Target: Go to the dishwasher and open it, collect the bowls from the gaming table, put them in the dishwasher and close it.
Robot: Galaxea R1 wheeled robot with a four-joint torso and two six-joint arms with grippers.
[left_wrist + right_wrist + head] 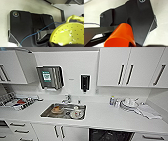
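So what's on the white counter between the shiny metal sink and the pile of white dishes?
In the head view, mostly bare white counter separates the steel sink from the white dishes; small bottles stand beside the dishes.

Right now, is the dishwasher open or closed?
Open, it seems. Below the countertop, the dishwasher shows a dark opening with racks inside, not a steel front.
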